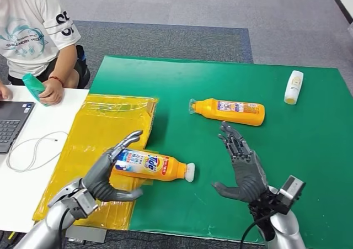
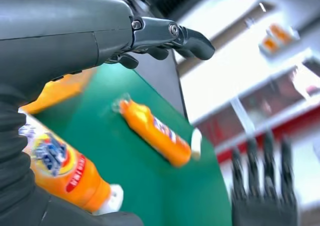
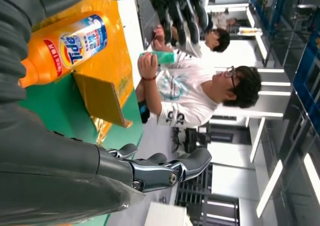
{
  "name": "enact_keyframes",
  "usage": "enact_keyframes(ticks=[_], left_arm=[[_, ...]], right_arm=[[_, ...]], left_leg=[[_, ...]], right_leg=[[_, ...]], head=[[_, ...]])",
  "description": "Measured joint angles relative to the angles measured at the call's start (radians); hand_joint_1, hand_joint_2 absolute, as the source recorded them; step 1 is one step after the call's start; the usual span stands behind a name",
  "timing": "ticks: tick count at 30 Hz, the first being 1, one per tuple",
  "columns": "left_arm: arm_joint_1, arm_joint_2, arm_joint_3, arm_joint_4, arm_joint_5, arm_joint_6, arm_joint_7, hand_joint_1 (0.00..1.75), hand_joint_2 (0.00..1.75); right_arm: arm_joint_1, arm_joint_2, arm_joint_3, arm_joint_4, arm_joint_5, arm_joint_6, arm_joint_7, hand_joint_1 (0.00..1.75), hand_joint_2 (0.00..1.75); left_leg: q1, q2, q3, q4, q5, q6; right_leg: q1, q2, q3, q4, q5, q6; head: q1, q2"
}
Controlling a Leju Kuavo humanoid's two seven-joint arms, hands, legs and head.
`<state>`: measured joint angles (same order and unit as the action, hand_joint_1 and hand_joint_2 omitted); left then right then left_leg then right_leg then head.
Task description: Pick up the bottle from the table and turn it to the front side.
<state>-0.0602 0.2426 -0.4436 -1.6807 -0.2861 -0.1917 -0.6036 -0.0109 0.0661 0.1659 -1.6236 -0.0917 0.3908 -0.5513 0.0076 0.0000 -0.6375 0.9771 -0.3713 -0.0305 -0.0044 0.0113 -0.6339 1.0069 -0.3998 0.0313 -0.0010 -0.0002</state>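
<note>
Bottle (image 1: 151,165) is lying on its side at the yellow bag's (image 1: 100,133) edge on the green worktop (image 1: 316,149), Tide label facing up. Left hand (image 1: 109,174) is cupping its base, fingers spread, not really gripping as far as I'm seeing. Right hand (image 1: 241,163) is hovering released nearby. Label's already showing, so it's reading as either just set down or about to be lifted. Right wrist view is catching a person (image 3: 196,93) that left wrist view isn't; that one's showing another orange bottle (image 2: 156,131).

The Tide bottle (image 1: 151,166) lies on the table (image 1: 325,166), half on the plastic bag (image 1: 95,133). A second detergent bottle (image 1: 229,111) lies at its 1 o'clock. A small bottle (image 1: 293,86) lies at 2 o'clock, well apart.
</note>
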Motion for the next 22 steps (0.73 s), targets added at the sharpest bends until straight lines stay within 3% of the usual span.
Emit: enact_keyframes(ticks=[3, 5, 9, 14, 22], left_arm=[[0.067, -0.048, 0.078, -0.053, -0.014, 0.048, -0.018, 0.00, 1.75], [0.095, -0.090, 0.120, -0.090, -0.010, 0.076, -0.032, 0.00, 1.75], [0.134, -0.166, 0.192, -0.153, -0.002, 0.127, -0.061, 0.00, 1.75], [0.167, -0.227, 0.259, -0.204, -0.022, 0.167, -0.089, 0.00, 1.75], [0.201, -0.268, 0.285, -0.226, -0.113, 0.218, -0.093, 0.00, 1.75]], right_arm=[[0.029, 0.004, -0.018, -0.053, 0.022, -0.042, -0.028, 0.00, 0.00], [0.045, 0.013, -0.030, -0.097, 0.057, -0.084, -0.053, 0.00, 0.00], [0.080, 0.024, -0.040, -0.193, 0.173, -0.168, -0.098, 0.00, 1.75], [0.114, 0.024, -0.039, -0.265, 0.290, -0.237, -0.114, 0.00, 1.75], [0.128, 0.024, -0.039, -0.277, 0.307, -0.248, -0.069, 0.00, 1.75]], left_leg=[[0.000, 0.000, 0.000, 0.000, 0.000, 0.000], [0.000, -0.001, 0.000, 0.000, 0.000, 0.001], [0.000, -0.001, 0.000, 0.000, -0.001, 0.001], [0.000, -0.001, 0.000, 0.000, -0.001, 0.001], [0.000, -0.001, 0.001, 0.000, -0.001, 0.001]], right_leg=[[0.000, -0.001, 0.001, 0.000, 0.000, 0.001], [0.000, -0.001, 0.001, 0.000, 0.000, 0.001], [0.000, -0.001, 0.001, 0.000, 0.000, 0.001], [0.000, -0.001, 0.002, 0.000, -0.001, 0.001], [0.000, -0.001, 0.002, 0.000, -0.001, 0.001]], head=[[0.000, 0.000], [0.000, 0.000], [0.000, 0.000], [0.000, 0.000], [0.000, 0.000]])
